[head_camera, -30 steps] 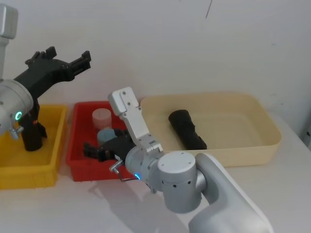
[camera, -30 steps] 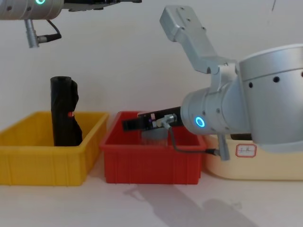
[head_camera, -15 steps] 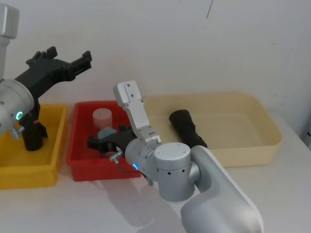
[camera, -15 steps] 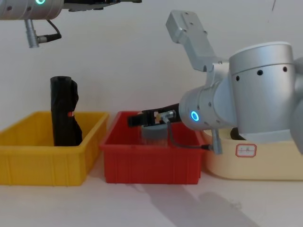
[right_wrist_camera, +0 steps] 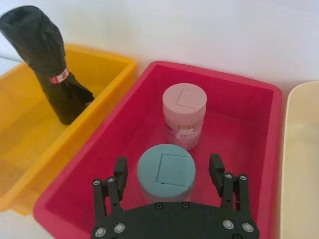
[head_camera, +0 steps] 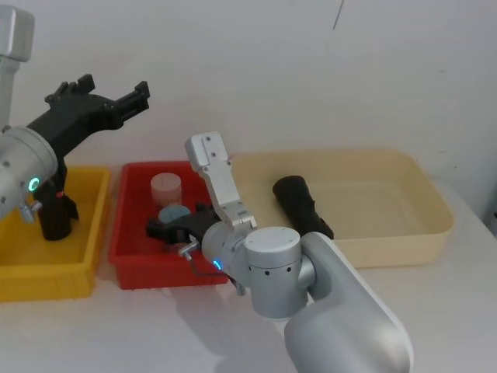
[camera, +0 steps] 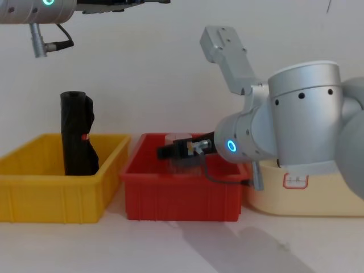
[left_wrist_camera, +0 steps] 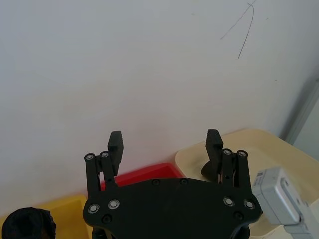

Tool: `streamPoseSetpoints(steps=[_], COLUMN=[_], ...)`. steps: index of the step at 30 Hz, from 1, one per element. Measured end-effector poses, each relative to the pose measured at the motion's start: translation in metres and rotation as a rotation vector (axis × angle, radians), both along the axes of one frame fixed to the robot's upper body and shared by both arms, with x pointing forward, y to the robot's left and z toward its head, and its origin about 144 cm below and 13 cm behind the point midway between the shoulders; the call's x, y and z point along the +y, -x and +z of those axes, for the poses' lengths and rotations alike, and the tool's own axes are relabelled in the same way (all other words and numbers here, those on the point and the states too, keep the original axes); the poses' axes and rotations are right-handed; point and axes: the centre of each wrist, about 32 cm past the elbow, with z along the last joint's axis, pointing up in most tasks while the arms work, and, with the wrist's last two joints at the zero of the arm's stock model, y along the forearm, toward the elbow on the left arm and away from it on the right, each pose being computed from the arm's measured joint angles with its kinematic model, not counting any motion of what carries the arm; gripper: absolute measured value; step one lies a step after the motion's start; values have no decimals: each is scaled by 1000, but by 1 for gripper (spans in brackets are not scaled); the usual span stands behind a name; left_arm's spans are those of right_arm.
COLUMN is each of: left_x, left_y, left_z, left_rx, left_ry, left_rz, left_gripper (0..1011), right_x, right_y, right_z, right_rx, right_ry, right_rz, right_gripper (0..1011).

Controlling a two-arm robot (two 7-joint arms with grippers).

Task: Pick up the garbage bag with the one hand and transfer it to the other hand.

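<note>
White wall and a pale tabletop frame my workspace, with three bins in a row: a yellow bin (head_camera: 85, 225) on my left, a red bin (head_camera: 128, 233) in the middle and a cream tray (head_camera: 419, 194) on my right. I see the garbage bag (head_camera: 301, 206) lying flat in the cream tray near its left end — a plain black roll, untouched by either gripper. My left gripper (head_camera: 105, 105), on the green-ringed arm, hangs high above the yellow bin with its fingers (left_wrist_camera: 115, 144) spread wide and nothing between them. My right gripper (right_wrist_camera: 168, 172), on the blue-ringed arm, reaches over the red bin, well apart from the bag; its fingers stand open on either side of a teal-lidded jar (right_wrist_camera: 166, 172), though I cannot tell whether they touch it. Just behind that jar stands a pink-lidded jar (right_wrist_camera: 184, 115), also upright in the red bin. A second black roll (right_wrist_camera: 47, 64) with a small red band stands upright in the yellow bin, clear of its far wall.
</note>
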Motion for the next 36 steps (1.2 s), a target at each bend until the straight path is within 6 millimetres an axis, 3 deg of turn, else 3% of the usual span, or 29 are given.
streamPoseSetpoints(steps=[11,16,25,36], left_x=[0,0,0,0], left_y=[0,0,0,0], left_z=[0,0,0,0], left_rx=[0,0,0,0], left_ry=[0,0,0,0], left_rz=[0,0,0,0], left_gripper=[1001,1001,1001,1001], right_x=[-1,-3,-6,-17], right_y=[-7,-8,-6,1], right_z=[-5,-6,-5,15], right_rx=[9,13,18,-15], right_ry=[6,6,-3,-86], right_rz=[-6,7,22,14], right_gripper=[999,916,664,664])
